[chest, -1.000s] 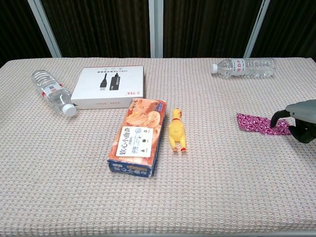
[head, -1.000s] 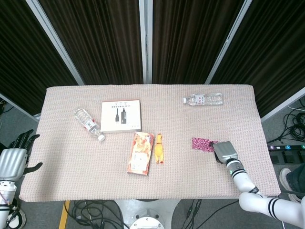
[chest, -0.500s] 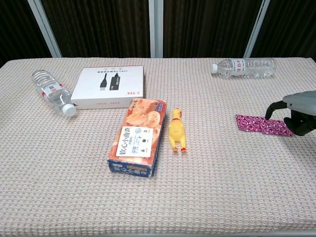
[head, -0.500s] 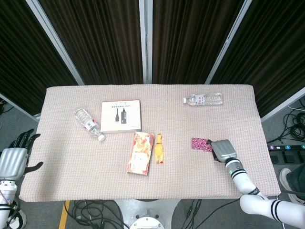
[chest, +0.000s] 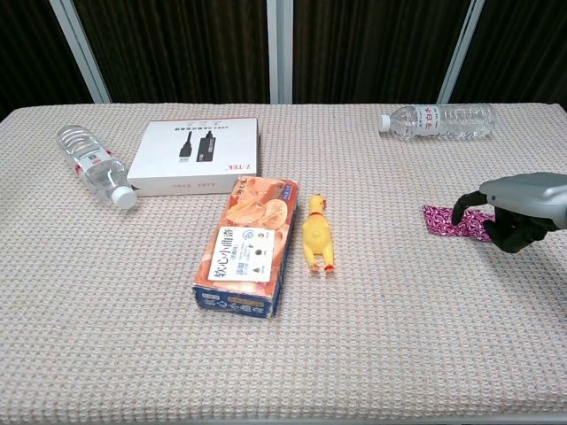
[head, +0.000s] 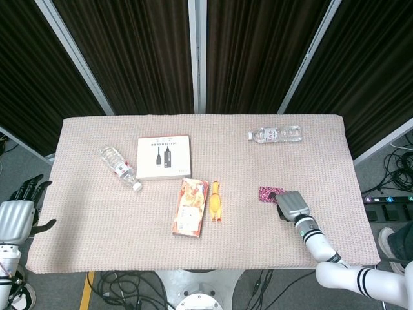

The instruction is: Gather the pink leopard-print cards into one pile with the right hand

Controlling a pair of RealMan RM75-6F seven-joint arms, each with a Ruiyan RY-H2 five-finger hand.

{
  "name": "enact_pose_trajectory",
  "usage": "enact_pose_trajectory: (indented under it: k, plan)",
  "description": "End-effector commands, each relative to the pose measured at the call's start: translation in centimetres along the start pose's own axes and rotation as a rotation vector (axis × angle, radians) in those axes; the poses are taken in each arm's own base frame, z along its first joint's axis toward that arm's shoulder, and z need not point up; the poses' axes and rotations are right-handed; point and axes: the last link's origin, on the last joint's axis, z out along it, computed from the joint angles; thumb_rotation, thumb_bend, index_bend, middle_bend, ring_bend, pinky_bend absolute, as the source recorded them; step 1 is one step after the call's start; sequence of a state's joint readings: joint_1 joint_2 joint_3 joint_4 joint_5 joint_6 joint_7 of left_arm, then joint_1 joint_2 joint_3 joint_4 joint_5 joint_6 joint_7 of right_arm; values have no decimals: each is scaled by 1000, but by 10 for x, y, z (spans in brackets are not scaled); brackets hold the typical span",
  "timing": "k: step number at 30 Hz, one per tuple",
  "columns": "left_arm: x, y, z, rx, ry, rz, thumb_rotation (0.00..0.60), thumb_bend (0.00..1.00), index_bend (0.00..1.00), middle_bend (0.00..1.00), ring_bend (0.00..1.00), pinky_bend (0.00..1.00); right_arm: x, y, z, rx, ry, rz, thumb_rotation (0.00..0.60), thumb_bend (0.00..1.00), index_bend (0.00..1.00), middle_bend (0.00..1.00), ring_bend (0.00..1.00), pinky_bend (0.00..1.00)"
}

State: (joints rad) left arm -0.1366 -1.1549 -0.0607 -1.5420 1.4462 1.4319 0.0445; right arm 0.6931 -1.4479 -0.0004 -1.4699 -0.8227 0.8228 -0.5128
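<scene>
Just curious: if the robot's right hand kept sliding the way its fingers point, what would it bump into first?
Probably the yellow rubber chicken. The right hand rests on the pink cards, fingers pointing across bare cloth towards it, though depth is hard to judge.

The tabletop [head: 90, 245] wears a pinkish woven cloth. On it lie two clear bottles [head: 119, 166] [head: 275, 134], a white box [head: 164, 157], an orange snack box [head: 189, 206], a yellow rubber chicken [head: 215, 201] and pink leopard-print cards [head: 267, 193].

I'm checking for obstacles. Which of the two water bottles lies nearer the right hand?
The bottle at the table's far right, above the right hand; the other bottle lies far left, beside the white box.
</scene>
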Motion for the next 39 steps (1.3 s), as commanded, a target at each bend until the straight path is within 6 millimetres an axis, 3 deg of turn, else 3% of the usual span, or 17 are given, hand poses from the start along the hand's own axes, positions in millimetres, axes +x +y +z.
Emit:
enact_pose_trajectory:
  k: [1,10,24,39]
  plan:
    - [0,0,0,-2,-1,1,600,0,217,185,133,302,1,1,0,-6,1,-1,600,713,253,1000,1000,1000]
    - [-1,0,1,0,-3,1,600,0,217,185,133,302,1,13,2,-44,-11,-1,600,712,259,1000,1000,1000]
    - [-2,-3,4,6,-4,2,600,0,217,185,133,302,0,10,7,-38,-17,-3,600,713,259,1000,1000,1000]
    - [-2,-4,3,6,-5,-1,600,0,217,185,133,303,-2,21,2,-72,-33,-16,600,711,303,1000,1000,1000]
